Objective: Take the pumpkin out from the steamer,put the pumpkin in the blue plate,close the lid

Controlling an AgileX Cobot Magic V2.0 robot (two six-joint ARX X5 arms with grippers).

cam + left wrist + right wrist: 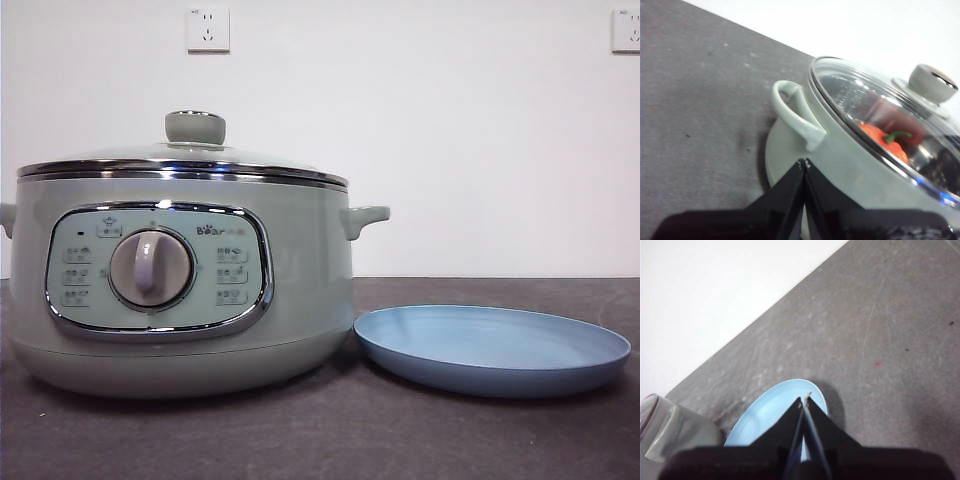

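Note:
The sage-green steamer (180,290) stands on the left of the table with its glass lid (195,150) seated on the chrome rim. Through the lid (875,110) the left wrist view shows the orange-red pumpkin (885,142) with its green stem inside the steamer (840,165). The blue plate (492,348) lies empty to the steamer's right. My left gripper (804,162) hangs shut beside the steamer's side handle, holding nothing. My right gripper (805,401) is shut and points toward the blue plate (767,412). Neither gripper shows in the front view.
A dark grey tabletop (320,440) runs under everything, with a white wall and two sockets behind. The steamer's handle (362,218) juts toward the plate. One steamer handle (662,440) shows in the right wrist view.

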